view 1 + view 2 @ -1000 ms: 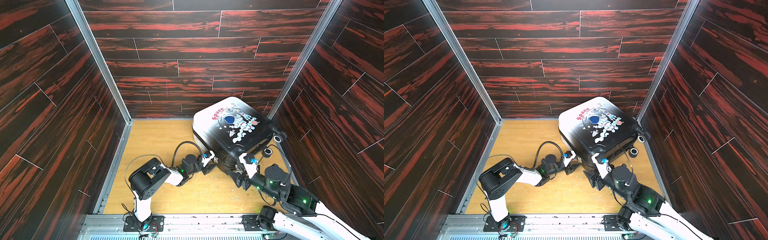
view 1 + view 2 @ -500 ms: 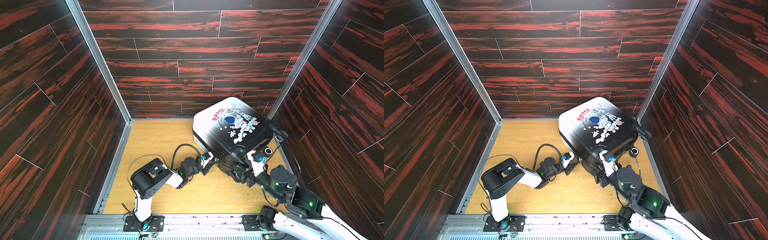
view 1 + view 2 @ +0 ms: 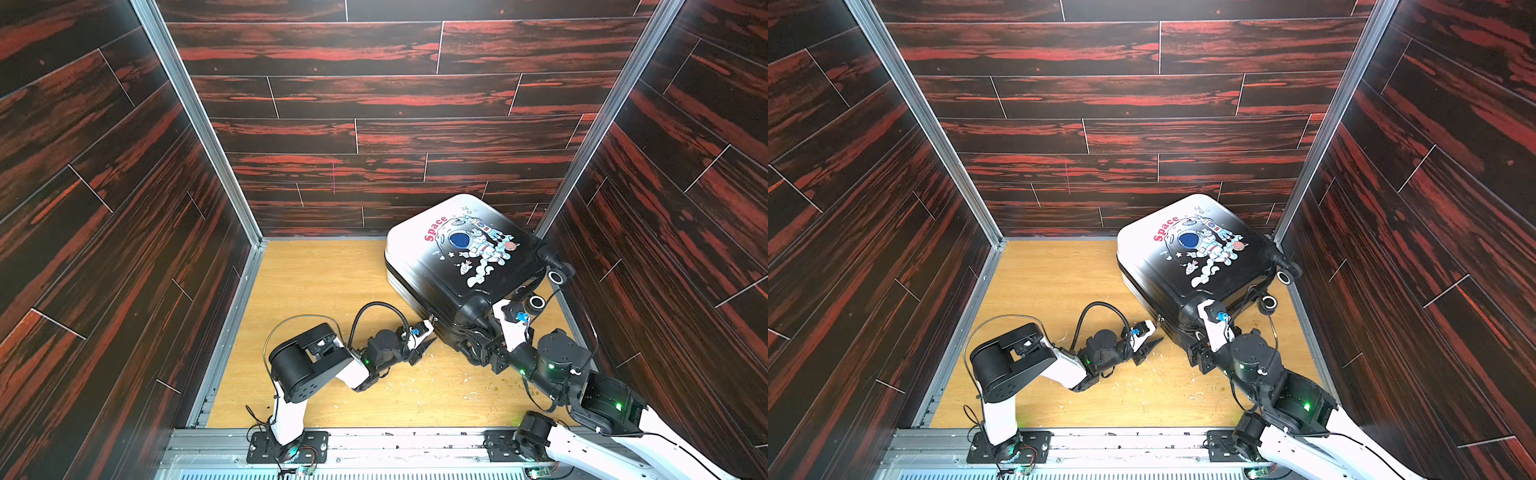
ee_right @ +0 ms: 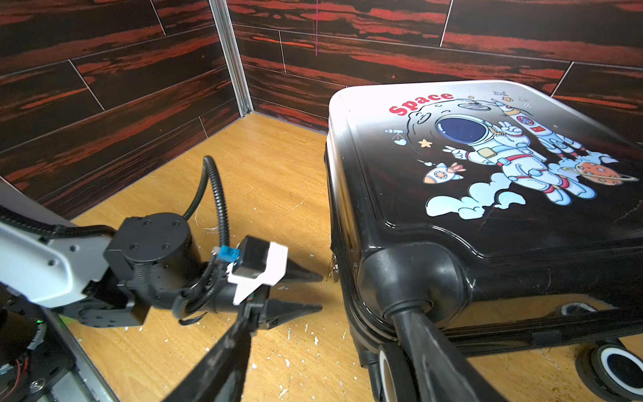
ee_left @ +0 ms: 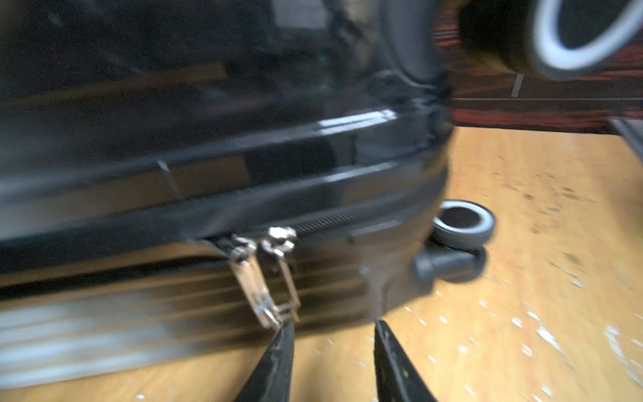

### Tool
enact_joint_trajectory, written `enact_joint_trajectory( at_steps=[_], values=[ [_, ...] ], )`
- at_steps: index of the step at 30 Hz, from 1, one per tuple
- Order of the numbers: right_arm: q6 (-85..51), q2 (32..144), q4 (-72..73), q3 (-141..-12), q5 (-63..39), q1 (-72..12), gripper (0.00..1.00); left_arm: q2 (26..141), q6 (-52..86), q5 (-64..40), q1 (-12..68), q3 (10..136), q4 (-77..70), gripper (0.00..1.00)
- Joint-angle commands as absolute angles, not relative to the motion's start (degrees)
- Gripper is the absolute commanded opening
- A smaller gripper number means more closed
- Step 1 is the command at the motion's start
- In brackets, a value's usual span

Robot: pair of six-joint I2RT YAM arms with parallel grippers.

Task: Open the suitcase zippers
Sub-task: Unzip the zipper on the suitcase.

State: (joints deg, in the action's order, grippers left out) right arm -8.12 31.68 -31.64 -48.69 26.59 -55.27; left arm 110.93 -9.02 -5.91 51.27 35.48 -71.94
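The suitcase (image 3: 457, 257) (image 3: 1192, 257) lies flat at the back right, astronaut print up. In the blurred left wrist view, two metal pulls (image 5: 275, 275) hang from the zippers' dark track (image 5: 348, 215) on its side wall. My left gripper (image 5: 334, 325) (image 3: 432, 332) is open just below them. One fingertip (image 5: 287, 329) touches a pull's end, and only floor shows between the jaws. My right gripper (image 4: 325, 315) (image 3: 478, 336) stands open at the suitcase's near corner. One finger (image 4: 428, 355) lies against the wheel housing (image 4: 410, 278); the other finger is free.
Dark wood-pattern walls close in the wooden floor (image 3: 324, 291) on three sides. The suitcase nearly touches the back and right walls. Its white-rimmed wheels (image 3: 555, 276) (image 3: 536, 302) stick out toward the right wall. A metal rail (image 3: 374, 440) runs along the front edge.
My right arm has shifted a little to the right along the suitcase's near corner. The left gripper's jaws have narrowed slightly and it is moving by the pulls.
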Motion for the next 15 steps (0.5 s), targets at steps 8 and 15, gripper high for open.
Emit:
enact_joint_trajectory(
  at_steps=[8, 15],
  values=[
    [-9.1, 30.7, -31.6, -48.7, 26.9, -55.3, 0.74, 114.1, -7.3, -3.3, 50.8, 40.6, -74.8, 0.38],
    [-9.3, 29.8, -32.0, -48.2, 27.9, -55.3, 0.74, 114.8, -5.8, -3.5, 50.9, 42.2, -74.2, 0.31]
  ],
)
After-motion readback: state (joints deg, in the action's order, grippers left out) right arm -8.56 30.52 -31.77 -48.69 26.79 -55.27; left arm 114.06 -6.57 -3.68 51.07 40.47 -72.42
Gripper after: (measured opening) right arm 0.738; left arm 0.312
